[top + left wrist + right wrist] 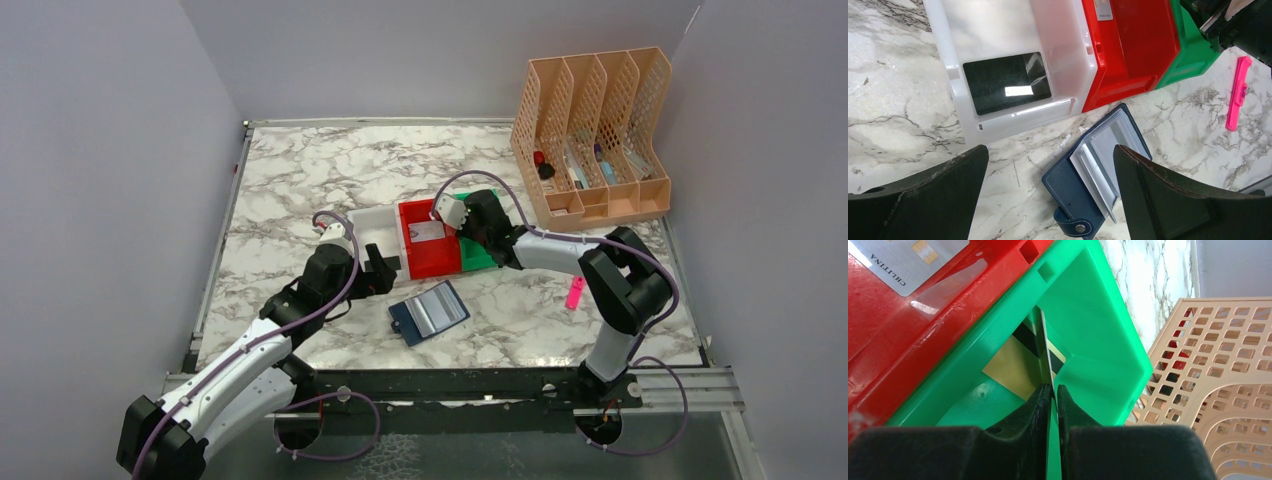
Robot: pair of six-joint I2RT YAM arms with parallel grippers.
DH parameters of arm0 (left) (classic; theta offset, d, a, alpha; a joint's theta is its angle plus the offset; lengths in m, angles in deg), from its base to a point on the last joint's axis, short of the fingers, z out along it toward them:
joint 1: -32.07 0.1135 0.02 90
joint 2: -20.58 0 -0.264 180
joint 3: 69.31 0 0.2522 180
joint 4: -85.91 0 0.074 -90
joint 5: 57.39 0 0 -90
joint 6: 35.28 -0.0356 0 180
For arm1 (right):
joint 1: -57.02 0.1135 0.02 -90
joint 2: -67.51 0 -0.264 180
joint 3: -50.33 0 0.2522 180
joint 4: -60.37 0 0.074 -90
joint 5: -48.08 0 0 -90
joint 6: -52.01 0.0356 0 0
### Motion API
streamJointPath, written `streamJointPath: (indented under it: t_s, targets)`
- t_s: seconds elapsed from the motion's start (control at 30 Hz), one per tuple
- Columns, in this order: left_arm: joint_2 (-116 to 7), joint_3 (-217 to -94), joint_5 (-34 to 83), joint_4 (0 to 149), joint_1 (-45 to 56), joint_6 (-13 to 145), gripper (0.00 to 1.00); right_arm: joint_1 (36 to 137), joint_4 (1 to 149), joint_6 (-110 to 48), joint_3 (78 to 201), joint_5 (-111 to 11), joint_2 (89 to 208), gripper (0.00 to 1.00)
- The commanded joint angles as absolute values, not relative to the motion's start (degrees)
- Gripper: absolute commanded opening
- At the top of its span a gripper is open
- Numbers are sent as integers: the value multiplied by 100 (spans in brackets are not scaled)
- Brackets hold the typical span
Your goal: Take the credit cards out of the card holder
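1 silvery card — printed "CHLITINA".

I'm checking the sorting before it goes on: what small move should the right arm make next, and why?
Probably open the right gripper a little more: its fingers pinch a thin card on edge inside the green bin, so release drops it there.

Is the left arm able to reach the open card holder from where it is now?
Probably yes. The left fingers stand wide open above and to the left of the card holder, which lies open on the table with nothing over it; the white bin sits beside, not in the way.
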State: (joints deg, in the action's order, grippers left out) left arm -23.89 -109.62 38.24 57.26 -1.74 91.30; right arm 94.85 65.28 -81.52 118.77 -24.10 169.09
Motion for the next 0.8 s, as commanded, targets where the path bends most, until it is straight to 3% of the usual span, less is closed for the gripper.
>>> streamJointPath:
  t_s: [0.0, 0.2, 0.4, 0.77]
  targets:
    - [-2264, -10932, 3902, 5714, -156, 9151, 99, 9518, 6577, -8063, 11908, -2279, 17006, 18]
    - [-2250, -10938, 3911, 5703, -154, 9157, 99, 9517, 6598, -8101, 11803, -2680, 16840, 21]
    - [-2276, -10933, 3893, 5696, -151, 9162, 99, 9517, 6611, -8149, 11780, -2803, 16905, 1]
    - [-2232, -10946, 3920, 5665, -154, 9173, 99, 9510, 5726, -8470, 11227, -3265, 16218, 1]
